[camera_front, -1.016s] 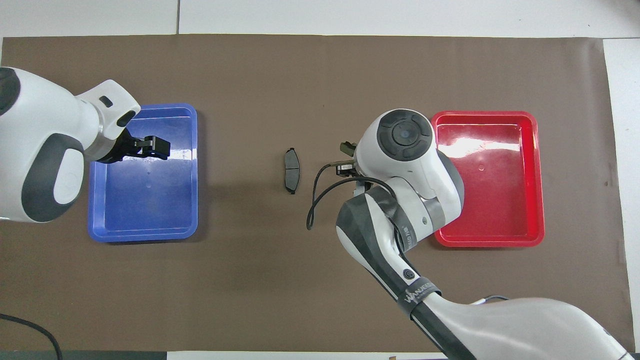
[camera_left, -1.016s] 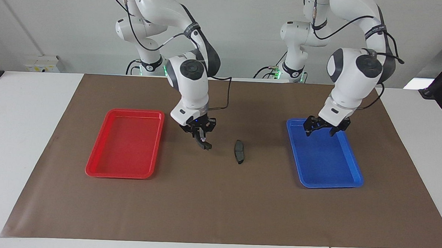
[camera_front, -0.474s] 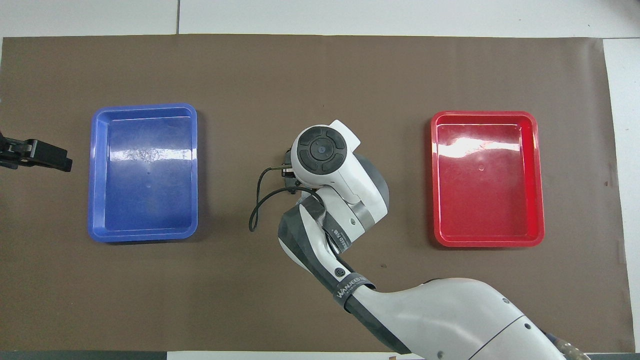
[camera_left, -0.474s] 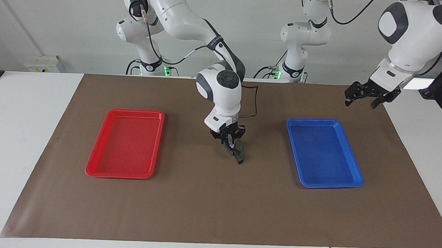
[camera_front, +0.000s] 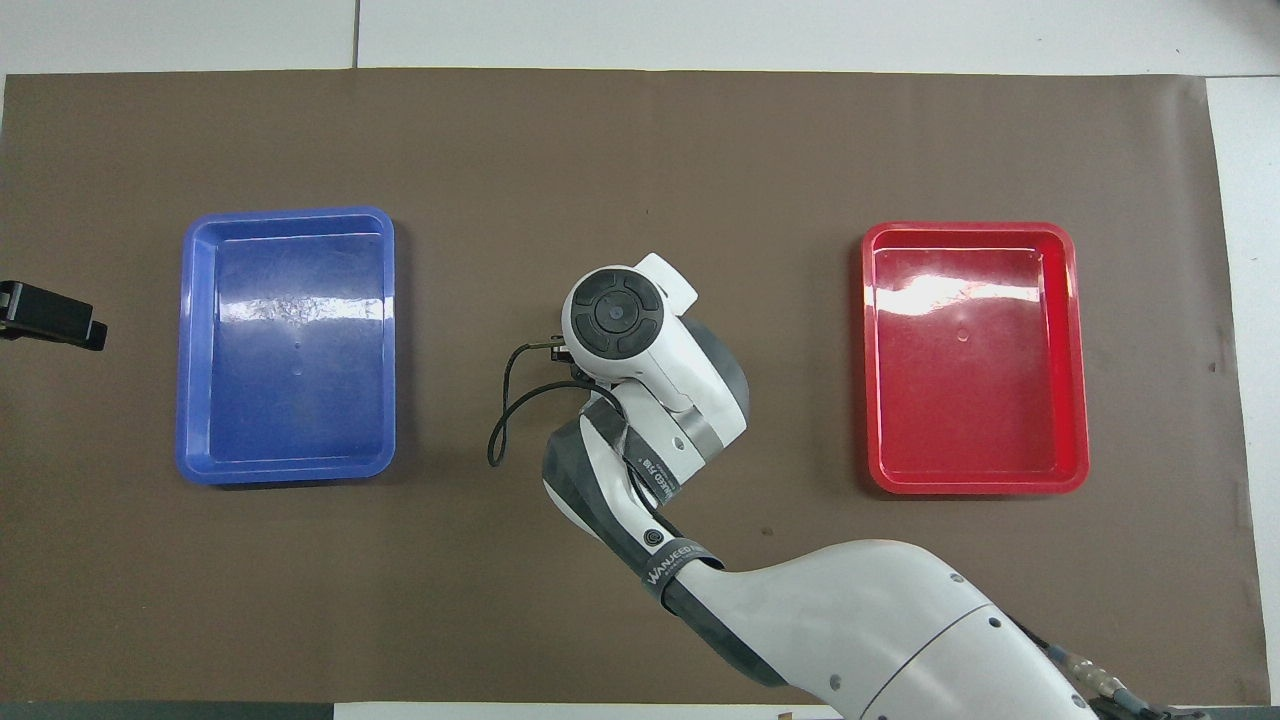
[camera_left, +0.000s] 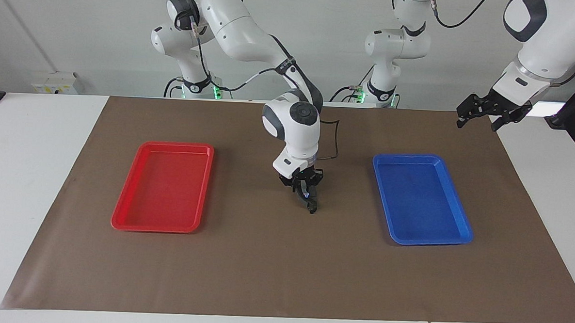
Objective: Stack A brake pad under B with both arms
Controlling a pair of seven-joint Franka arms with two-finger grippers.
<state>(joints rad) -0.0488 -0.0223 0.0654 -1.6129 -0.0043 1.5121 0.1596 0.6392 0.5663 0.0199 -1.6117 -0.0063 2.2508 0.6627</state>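
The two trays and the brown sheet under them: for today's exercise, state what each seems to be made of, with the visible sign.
Red tray and blue tray: probably moulded plastic with a glossy finish, since bright glare sits on their floors and their rims are rounded. Brown sheet: likely matt paper or thin mat, showing no glare; its straight edges end short of the white table.
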